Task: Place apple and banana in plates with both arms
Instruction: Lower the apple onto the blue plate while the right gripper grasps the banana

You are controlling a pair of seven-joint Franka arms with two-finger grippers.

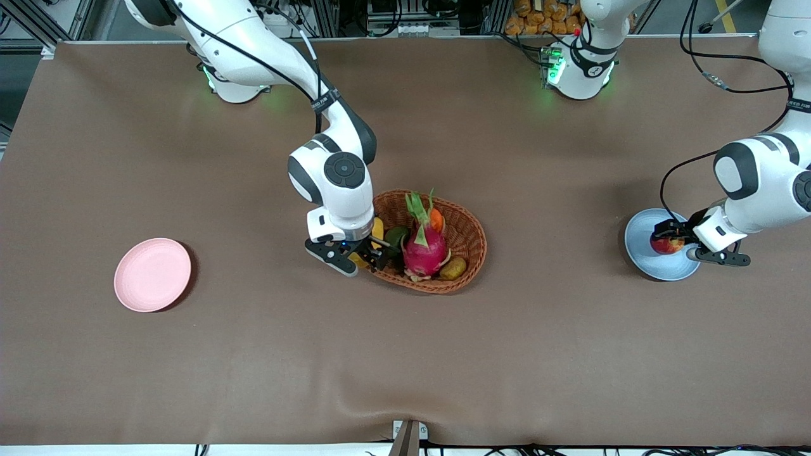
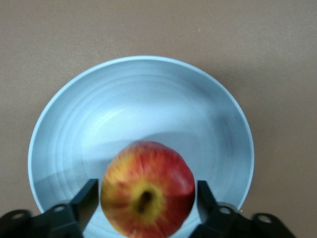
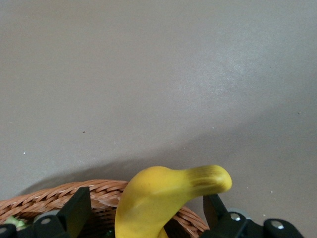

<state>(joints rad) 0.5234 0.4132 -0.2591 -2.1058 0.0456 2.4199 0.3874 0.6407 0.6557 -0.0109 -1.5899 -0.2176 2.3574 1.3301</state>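
Apple: the apple [image 2: 147, 191] sits between the fingers of the left tool [image 1: 681, 244], over the light blue plate [image 1: 637, 244] at the left arm's end of the counter [image 1: 405, 354]; whether it rests on the plate or hangs just above it I cannot tell. The fingers flank its widest part, apparently touching.
Apple handling: probably firm, smooth and round (likely to roll once freed), so a low release near the plate's middle looks wise.
Banana: the banana [image 3: 166, 198] is not yet held by the right tool [image 1: 355, 252], its open fingers on either side of its body, at the rim of the wicker basket [image 1: 472, 237], one darker tip jutting over the rim.
Banana handling: likely light and soft-skinned; a mid-body hold should keep it from swinging.
Edges: the basket rim lies right under the banana, and the dragon fruit [image 1: 423, 248] is just beside it.
Open room: the pink plate [image 1: 152, 274] lies well apart toward the right arm's end, bare counter between.
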